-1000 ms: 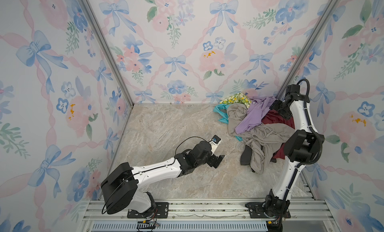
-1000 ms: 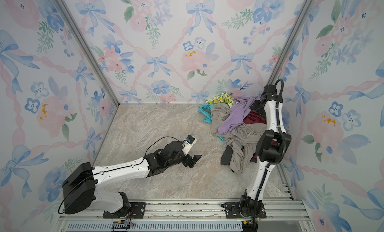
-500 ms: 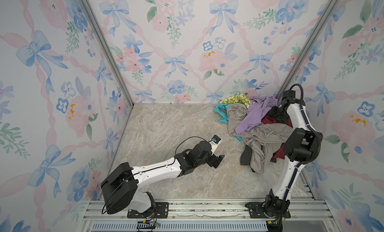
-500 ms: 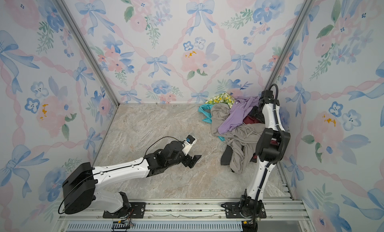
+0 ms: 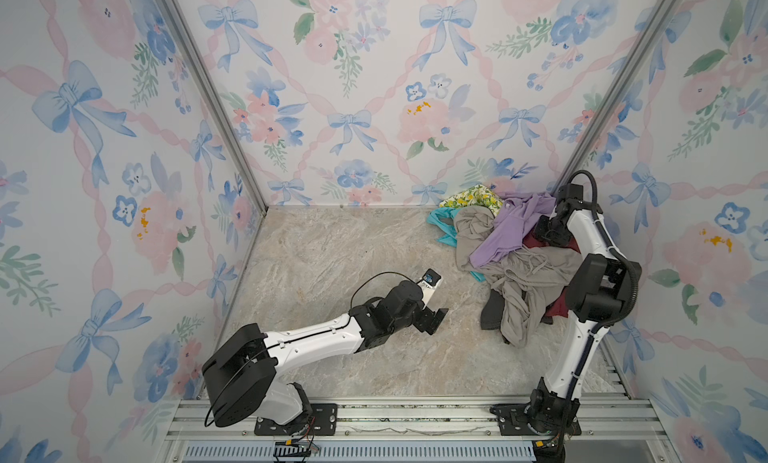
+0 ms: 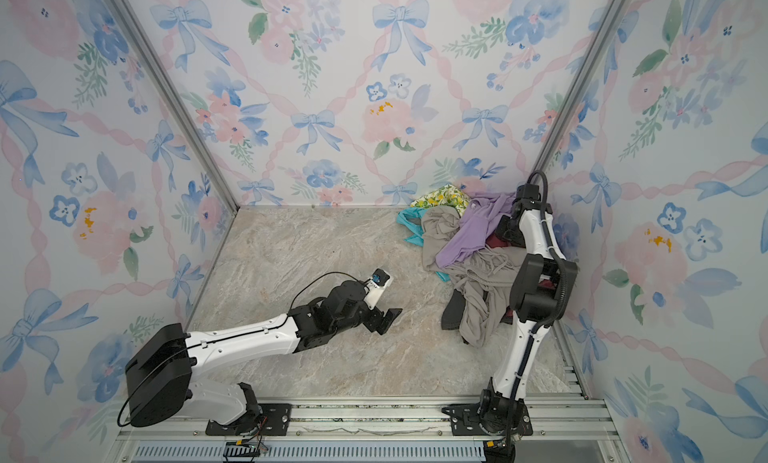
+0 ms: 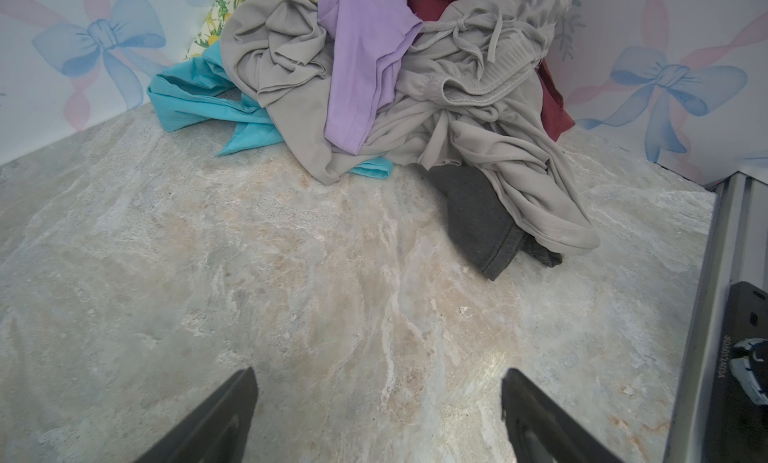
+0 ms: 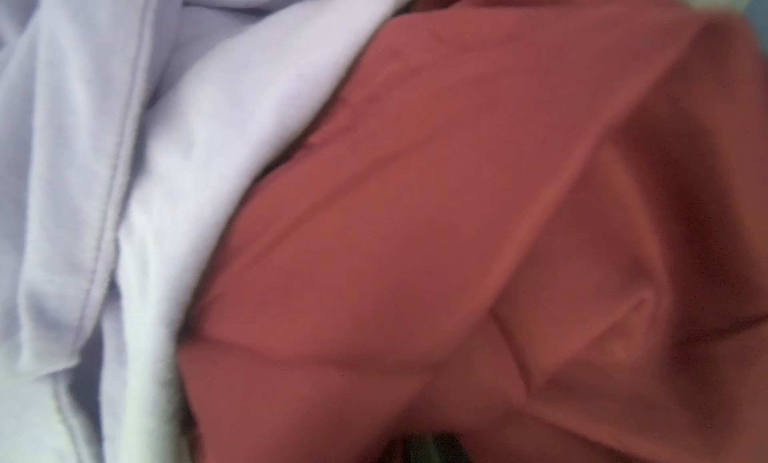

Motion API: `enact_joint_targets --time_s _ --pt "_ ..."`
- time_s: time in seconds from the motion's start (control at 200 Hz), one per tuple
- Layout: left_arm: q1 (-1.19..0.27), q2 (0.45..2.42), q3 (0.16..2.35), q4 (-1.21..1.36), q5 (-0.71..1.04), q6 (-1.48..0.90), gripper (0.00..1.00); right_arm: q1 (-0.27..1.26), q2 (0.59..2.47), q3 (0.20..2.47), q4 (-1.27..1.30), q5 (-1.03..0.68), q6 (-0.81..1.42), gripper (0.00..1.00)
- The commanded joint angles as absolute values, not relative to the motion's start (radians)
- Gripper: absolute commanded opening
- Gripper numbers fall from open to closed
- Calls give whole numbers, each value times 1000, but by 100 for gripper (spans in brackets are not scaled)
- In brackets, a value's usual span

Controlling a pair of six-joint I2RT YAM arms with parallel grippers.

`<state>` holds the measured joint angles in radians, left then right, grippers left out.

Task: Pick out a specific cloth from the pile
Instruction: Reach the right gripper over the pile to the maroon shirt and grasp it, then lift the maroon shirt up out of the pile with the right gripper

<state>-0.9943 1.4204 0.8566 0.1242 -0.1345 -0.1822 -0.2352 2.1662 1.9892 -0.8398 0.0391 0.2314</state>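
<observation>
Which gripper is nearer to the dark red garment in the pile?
Right. The right gripper is close against the dark red garment in the pile; the left gripper hangs over bare floor, apart from the pile.

- You have two arms: left arm (image 5: 316,340), right arm (image 5: 582,344).
- You have one pile (image 5: 478,232).
- You count six garments: maroon cloth (image 8: 457,232), lilac shirt (image 5: 505,236), beige-grey garment (image 5: 528,282), teal piece (image 5: 440,224), dark-grey piece (image 7: 478,216), lemon-print piece (image 5: 473,197).

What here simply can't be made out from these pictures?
- Right gripper: jaws hidden under its own wrist in both top views; its blurred wrist view shows only fabric.
- Maroon cloth: mostly covered by lilac shirt, beige-grey garment and right arm in both top views.
</observation>
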Motion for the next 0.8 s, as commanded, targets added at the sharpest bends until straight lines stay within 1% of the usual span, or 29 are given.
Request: enact_joint_targets --time_s 0.0,0.065,0.105,0.22,0.265,0.515,0.795 --pt "-986 1438 879 117 -146 -160 93 -212 2183 2031 -833 36 212 16" --pt "-983 1442 880 115 -145 -160 93 -206 2168 2043 -817 39 206 7" --pt "-982 1443 880 115 -146 -160 93 -202 2163 2056 -815 39 205 4" --pt "-980 1445 882 115 -145 -161 93 -197 2169 2129 -854 38 210 3" --pt "-980 1445 882 117 -147 -161 93 -192 2169 2154 -869 41 205 0" --pt "-977 1449 882 115 -153 -161 93 -176 2133 2260 -893 74 227 0" --pt "-974 1452 881 116 -169 -155 93 -140 2099 2534 -890 136 247 0"
